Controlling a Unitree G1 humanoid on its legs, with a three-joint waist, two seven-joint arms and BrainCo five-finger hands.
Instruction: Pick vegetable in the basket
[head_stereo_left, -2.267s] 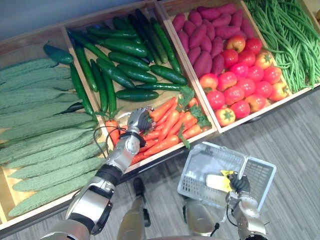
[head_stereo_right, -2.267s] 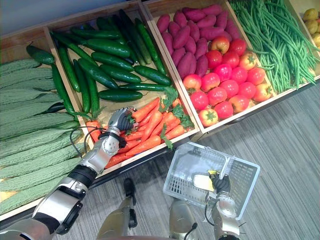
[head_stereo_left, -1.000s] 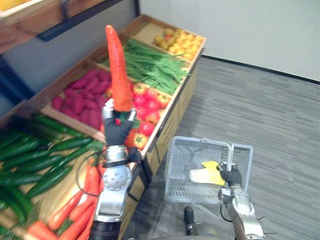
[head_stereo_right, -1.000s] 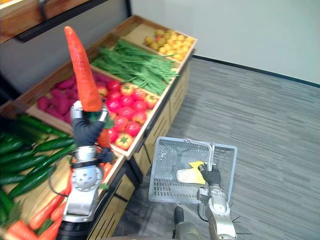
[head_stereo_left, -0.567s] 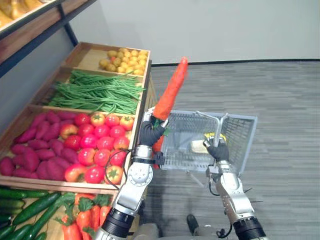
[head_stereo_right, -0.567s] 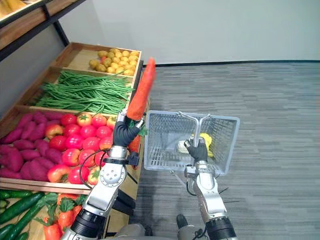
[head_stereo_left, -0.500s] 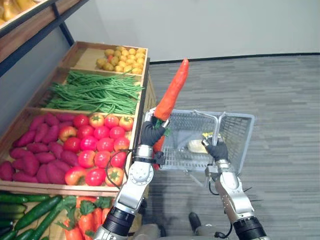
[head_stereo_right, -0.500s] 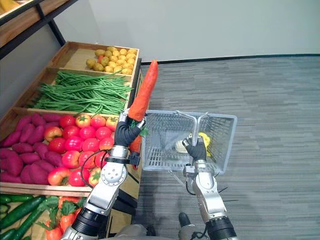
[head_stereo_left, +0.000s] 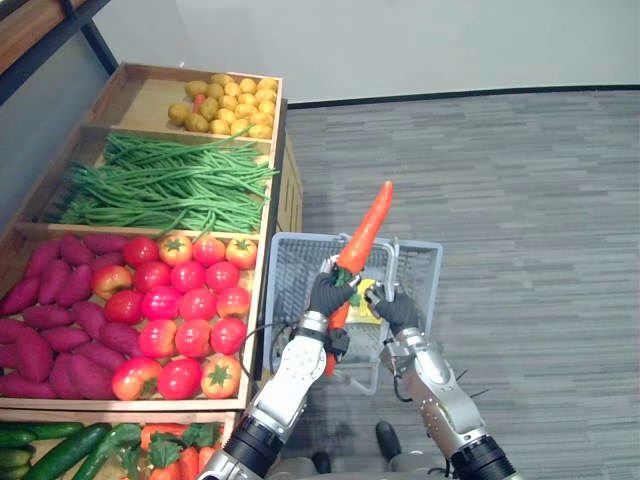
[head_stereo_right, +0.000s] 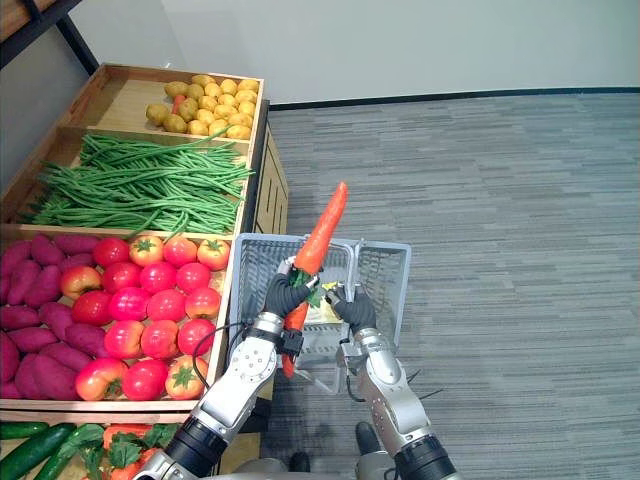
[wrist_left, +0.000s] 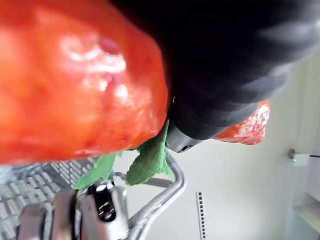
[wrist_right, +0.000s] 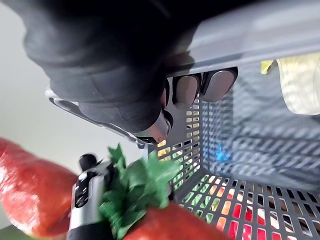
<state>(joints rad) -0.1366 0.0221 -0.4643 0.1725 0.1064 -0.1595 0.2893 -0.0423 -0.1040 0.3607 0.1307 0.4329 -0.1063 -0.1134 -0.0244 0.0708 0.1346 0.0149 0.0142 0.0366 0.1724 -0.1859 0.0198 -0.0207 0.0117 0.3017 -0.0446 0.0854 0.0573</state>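
– eye views?
– a carrot (head_stereo_left: 365, 228) is gripped tip-up by the left hand (head_stereo_left: 330, 293), over the basket (head_stereo_left: 288, 268), likely for lowering in.
– wrist views?
– carrot clasped close; the handle (wrist_right: 280, 30) is clenched by the right hand (wrist_right: 100, 60), probably for steadiness.

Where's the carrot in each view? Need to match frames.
Left eye view: carrot at centre, tip up, held by the left hand, overlapping the basket.
Right eye view: carrot at centre, same pose.
Left wrist view: carrot is the big orange mass by the dark cover.
Right wrist view: carrot in the lower corner, beside green leaves.
Shared landmark: the basket's grey mesh.
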